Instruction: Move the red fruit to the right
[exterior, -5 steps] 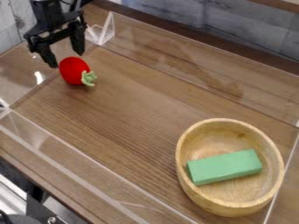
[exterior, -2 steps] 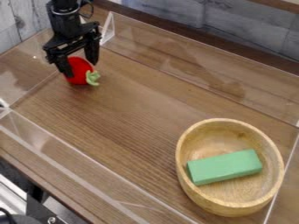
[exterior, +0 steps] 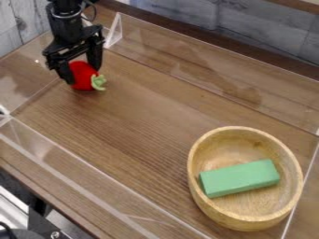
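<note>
The red fruit (exterior: pixel 84 77), small and matte with a green leafy stem on its right end, lies on the wooden table at the upper left. My black gripper (exterior: pixel 76 65) points straight down over it. Its jaws are open and stand on either side of the fruit, one finger to the left, one at the upper right. The top of the fruit is partly hidden behind the fingers. I cannot tell whether the fingers touch it.
A wooden bowl (exterior: pixel 219 209) at the lower right holds a green rectangular block (exterior: pixel 240 177). Clear plastic walls (exterior: pixel 187 47) run around the wooden table top (exterior: pixel 137 121). A clear wall edge (exterior: pixel 37 149) borders the front left.
The gripper has shifted right and come down over the red fruit, so its open fingers now straddle it. The fruit, bowl and block lie where they were.
</note>
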Controlling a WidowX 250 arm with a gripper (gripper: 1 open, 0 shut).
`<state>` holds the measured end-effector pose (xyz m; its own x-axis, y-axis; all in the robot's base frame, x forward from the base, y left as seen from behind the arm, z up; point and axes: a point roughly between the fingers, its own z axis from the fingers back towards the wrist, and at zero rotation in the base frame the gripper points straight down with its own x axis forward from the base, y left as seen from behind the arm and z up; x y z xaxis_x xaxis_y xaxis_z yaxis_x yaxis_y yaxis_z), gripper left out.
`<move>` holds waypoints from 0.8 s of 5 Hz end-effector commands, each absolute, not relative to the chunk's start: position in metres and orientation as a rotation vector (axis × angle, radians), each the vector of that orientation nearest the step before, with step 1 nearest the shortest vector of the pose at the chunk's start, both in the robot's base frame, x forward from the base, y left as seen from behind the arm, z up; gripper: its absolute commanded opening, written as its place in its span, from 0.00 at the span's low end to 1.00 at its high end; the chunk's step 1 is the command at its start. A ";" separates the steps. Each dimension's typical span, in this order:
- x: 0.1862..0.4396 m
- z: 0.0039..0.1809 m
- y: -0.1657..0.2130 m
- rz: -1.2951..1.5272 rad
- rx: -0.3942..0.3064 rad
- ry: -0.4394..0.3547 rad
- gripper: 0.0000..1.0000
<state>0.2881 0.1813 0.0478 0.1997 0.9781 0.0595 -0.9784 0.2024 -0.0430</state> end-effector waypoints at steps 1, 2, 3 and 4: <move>0.296 0.064 0.184 1.359 0.009 -0.145 1.00; 0.301 0.056 0.187 1.355 0.015 -0.143 1.00; 0.309 0.057 0.174 1.227 -0.006 -0.146 0.00; 0.326 0.066 0.147 1.060 -0.044 -0.144 0.00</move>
<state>0.3144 0.1347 0.0416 0.4929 0.8696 0.0286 -0.8674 0.4937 -0.0626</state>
